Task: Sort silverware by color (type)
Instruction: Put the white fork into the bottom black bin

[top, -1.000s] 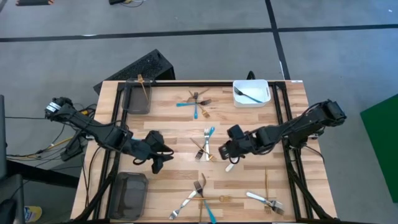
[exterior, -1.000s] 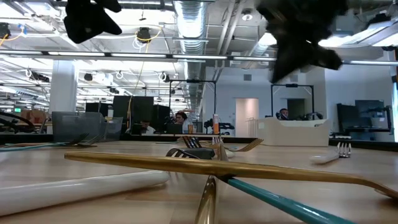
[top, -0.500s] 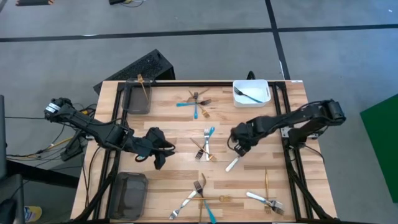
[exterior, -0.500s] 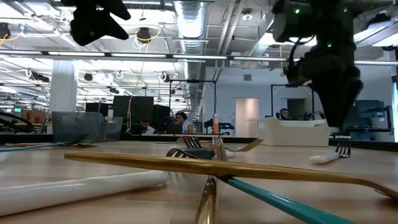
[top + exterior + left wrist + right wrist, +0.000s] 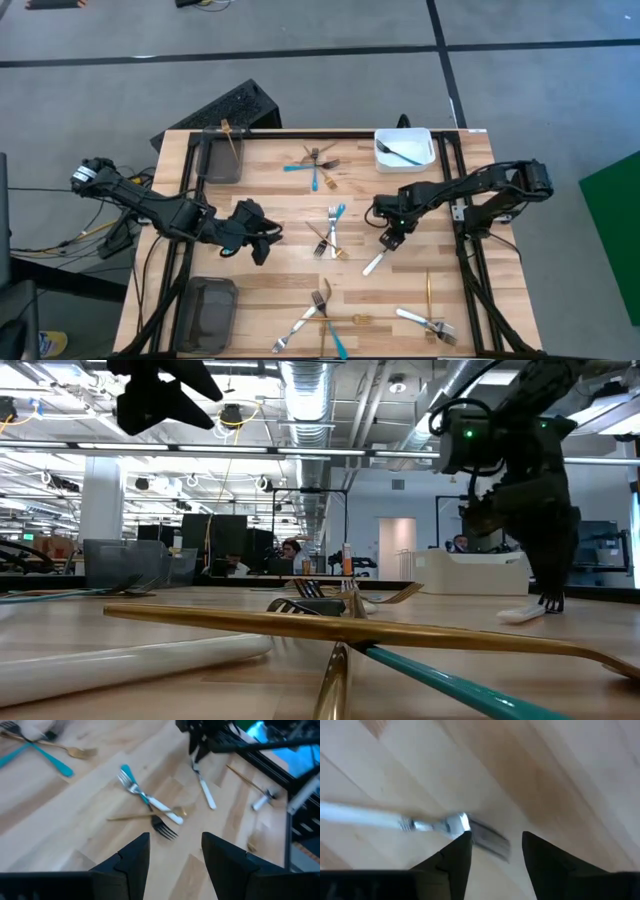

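A white-handled fork (image 5: 375, 262) lies flat on the table right of centre, its metal head (image 5: 470, 827) toward the far side. My right gripper (image 5: 391, 240) points down, open, just above that head (image 5: 547, 600); whether a fingertip touches it cannot be told. My left gripper (image 5: 262, 245) hangs open and high over the table's left middle, nothing between its fingers (image 5: 175, 850). Other silverware lies in loose crossed groups: blue and gold forks at the far middle (image 5: 318, 165), a mixed group at the centre (image 5: 330, 232), and more along the near edge (image 5: 320, 320).
A dark tray (image 5: 220, 158) at the far left holds a gold fork (image 5: 232, 140). A second dark tray (image 5: 208, 312) sits at the near left. A white bin (image 5: 404, 148) at the far right holds one fork. A gold fork and a white one (image 5: 425, 315) lie near right.
My right gripper has swung from a halfway tilt to pointing down, moved a little toward the table's right edge and sunk toward the head of the white-handled fork. The fork has stayed where it was on the table.
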